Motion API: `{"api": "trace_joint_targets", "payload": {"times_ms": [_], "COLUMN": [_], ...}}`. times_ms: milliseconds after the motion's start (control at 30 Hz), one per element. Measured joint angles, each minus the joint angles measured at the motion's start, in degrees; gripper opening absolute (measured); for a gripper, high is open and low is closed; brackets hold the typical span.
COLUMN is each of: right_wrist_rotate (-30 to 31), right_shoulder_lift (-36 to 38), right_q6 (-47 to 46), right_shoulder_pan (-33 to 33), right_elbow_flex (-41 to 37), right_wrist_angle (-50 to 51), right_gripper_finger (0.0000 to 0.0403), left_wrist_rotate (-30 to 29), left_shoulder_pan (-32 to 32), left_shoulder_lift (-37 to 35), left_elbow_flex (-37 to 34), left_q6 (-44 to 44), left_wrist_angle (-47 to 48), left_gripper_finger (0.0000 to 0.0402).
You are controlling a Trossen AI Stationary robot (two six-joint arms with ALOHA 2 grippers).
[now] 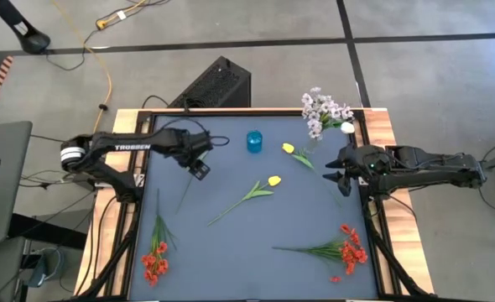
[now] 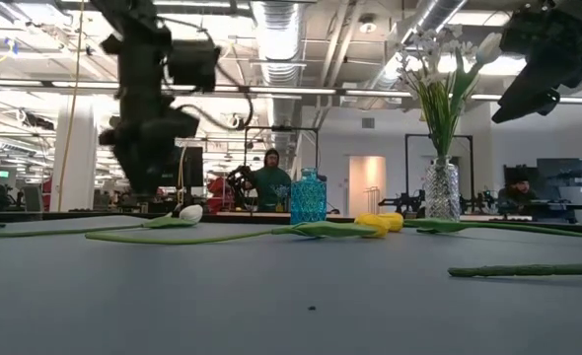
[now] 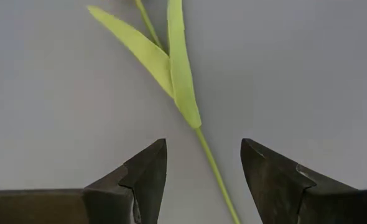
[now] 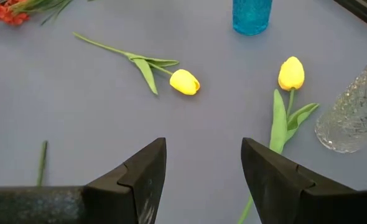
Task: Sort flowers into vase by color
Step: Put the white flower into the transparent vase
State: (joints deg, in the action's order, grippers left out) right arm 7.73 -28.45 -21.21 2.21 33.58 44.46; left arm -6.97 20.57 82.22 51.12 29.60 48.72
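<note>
A white tulip lies flat on the table; its blossom (image 2: 190, 212) shows in the low view and its thin stem (image 1: 185, 191) in the high view. My left gripper (image 1: 199, 168) (image 3: 202, 146) is open and low over it, one finger on each side of the stem (image 3: 212, 167) just below the leaves (image 3: 182, 93), touching nothing. My right gripper (image 1: 335, 170) (image 4: 202, 146) is open and hovers high near the table's right edge. Two yellow tulips (image 1: 273, 180) (image 1: 288, 148) lie mid-table. A clear glass vase (image 4: 351, 118) holds pale lilac-white sprays (image 1: 325, 109) and a white tulip (image 1: 346, 127).
A small blue vase (image 1: 254, 141) stands at the far middle of the table. Red blossom clusters lie near the left front (image 1: 155, 260) and right front (image 1: 348, 252) corners. A laptop (image 1: 0, 180) sits left of the table. People show in the room beyond (image 2: 269, 177).
</note>
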Motion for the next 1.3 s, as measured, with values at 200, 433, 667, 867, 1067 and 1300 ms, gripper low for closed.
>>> {"api": "trace_joint_targets", "payload": {"times_ms": [200, 433, 667, 867, 1067, 1300], "right_wrist_rotate": [0.1, 1.3, 1.5, 1.5, 1.5, 1.5], "right_shoulder_lift": [0.0, 0.0, 0.0, 0.0, 0.0, 0.0], "right_q6": [-0.1, -0.2, -0.4, -0.4, -0.4, -0.4], "right_shoulder_pan": [0.1, 0.1, 0.1, 0.1, 0.1, 0.1], "right_elbow_flex": [0.0, 0.0, 0.0, 0.0, 0.0, 0.0], "right_wrist_angle": [0.0, 0.0, 0.0, 0.0, 0.1, 0.1], "right_gripper_finger": [0.0234, 0.0234, 0.0234, 0.0234, 0.0234, 0.0234], "left_wrist_rotate": [1.1, 4.8, 3.1, 2.8, 1.0, -2.4], "left_shoulder_pan": [0.1, 0.1, 0.1, 0.2, 0.4, 3.2], "left_shoulder_lift": [1.3, 1.0, 1.1, 1.5, 0.5, -0.6], "left_elbow_flex": [-7.4, -12.8, -13.0, -11.0, -3.1, 11.2], "left_q6": [1.2, 3.0, 2.9, -1.3, -7.4, -19.0], "left_wrist_angle": [-9.1, -17.5, -17.4, -17.1, -15.4, -20.6], "left_gripper_finger": [0.0192, 0.0191, 0.0137, 0.0015, 0.0002, 0.0000]}}
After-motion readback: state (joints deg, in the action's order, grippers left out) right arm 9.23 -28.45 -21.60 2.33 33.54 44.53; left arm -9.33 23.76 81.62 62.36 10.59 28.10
